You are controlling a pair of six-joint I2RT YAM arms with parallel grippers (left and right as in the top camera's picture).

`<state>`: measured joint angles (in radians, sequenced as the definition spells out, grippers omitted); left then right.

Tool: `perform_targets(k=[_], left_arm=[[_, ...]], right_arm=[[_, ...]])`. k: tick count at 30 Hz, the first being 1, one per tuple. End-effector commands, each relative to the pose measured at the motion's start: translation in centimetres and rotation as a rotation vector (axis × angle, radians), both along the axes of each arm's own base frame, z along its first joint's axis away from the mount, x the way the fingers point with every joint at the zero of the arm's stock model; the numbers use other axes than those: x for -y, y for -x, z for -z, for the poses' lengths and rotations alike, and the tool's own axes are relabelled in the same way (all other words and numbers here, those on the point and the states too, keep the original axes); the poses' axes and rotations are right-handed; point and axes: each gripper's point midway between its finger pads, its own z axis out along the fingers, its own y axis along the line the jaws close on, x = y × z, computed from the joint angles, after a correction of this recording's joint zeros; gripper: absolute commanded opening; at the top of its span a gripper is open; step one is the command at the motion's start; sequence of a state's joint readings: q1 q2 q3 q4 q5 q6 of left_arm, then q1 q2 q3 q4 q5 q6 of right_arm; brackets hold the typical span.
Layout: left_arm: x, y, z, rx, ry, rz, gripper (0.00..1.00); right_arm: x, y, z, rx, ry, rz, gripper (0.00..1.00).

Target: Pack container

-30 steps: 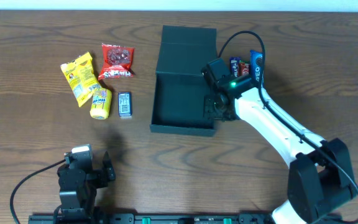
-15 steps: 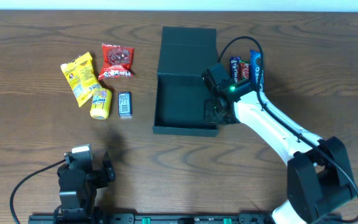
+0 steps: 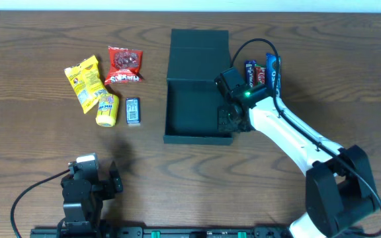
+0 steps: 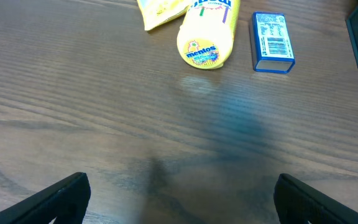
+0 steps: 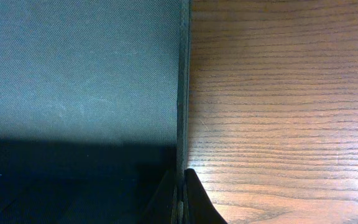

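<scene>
The container stands with its lid open near the middle of the bench, toward the far edge. Its right wall is pinched between the closed fingers of the right end effector. The left end effector hangs near the front-left corner, wide open and holding nothing.

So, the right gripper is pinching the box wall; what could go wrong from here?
1. The right gripper holds only the thin right wall of the container; a pull may bend that wall, or the fingers may slip off.
2. The snack bars lie close beside that wall, so dragging the container toward them could knock them.
</scene>
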<state>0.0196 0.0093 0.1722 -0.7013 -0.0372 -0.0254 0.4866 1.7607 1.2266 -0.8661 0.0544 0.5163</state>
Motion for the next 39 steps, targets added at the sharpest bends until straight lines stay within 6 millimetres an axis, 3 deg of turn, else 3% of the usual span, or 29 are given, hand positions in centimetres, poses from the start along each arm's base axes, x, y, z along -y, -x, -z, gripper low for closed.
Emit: perform_targets(k=[1,2,3,7,9,10,13,19,21,24,29,32,36,39], left_arm=[[-0.2,0.1,0.5,-0.013,-0.007,-0.008,0.96],[-0.2,0.1,0.5,-0.013,-0.007,-0.008,0.95],[-0.2,0.1,0.5,-0.013,-0.007,-0.008,0.95],[-0.2,0.1,0.6,-0.013,-0.007,-0.008,0.95],[-0.2,0.1,0.5,-0.013,-0.007,-0.008,0.95],[-0.2,0.1,0.5,-0.013,-0.007,-0.008,0.95],[-0.2,0.1,0.5,-0.013,-0.007,-0.008,0.95],[-0.2,0.1,0.5,-0.013,-0.007,-0.008,0.96],[-0.2,0.1,0.5,-0.013,-0.007,-0.008,0.95],[-0.2,0.1,0.5,-0.013,-0.007,-0.008,0.95],[-0.2,0.1,0.5,-0.013,-0.007,-0.008,0.95],[-0.2,0.1,0.5,-0.013,-0.007,-0.008,0.95],[-0.2,0.1,0.6,-0.013,-0.007,-0.008,0.95],[-0.2,0.1,0.5,-0.013,-0.007,-0.008,0.95]], right_arm=[[0.5,0.1,0.4,-0.004,0.029,-0.019,0.01],[0.5,0.1,0.4,-0.004,0.029,-0.019,0.03],[0.5,0.1,0.4,-0.004,0.029,-0.019,0.11],[0.2,0.1,0.3,-0.008,0.014,-0.021,0.8],[0.2,0.0,-0.1,-0.006,0.013,-0.02,0.87],[0.2,-0.3,-0.9,-0.004,0.012,-0.017,0.95],[0.1,-1.4,-4.6,0.029,-0.002,-0.014,0.98],[0.2,-4.8,-15.3,0.288,0.001,-0.106,0.99],[1.4,-5.9,-17.9,0.394,0.058,-0.094,1.0],[3.2,-7.3,-19.5,0.473,0.106,-0.075,0.99],[8.6,-10.0,-17.0,0.416,0.145,0.053,0.99],[12.1,-12.0,-13.2,0.326,0.123,0.097,0.99],[14.6,-13.4,-7.9,0.21,0.043,0.159,0.99],[15.4,-14.1,-5.1,0.165,0.008,0.166,0.98]])
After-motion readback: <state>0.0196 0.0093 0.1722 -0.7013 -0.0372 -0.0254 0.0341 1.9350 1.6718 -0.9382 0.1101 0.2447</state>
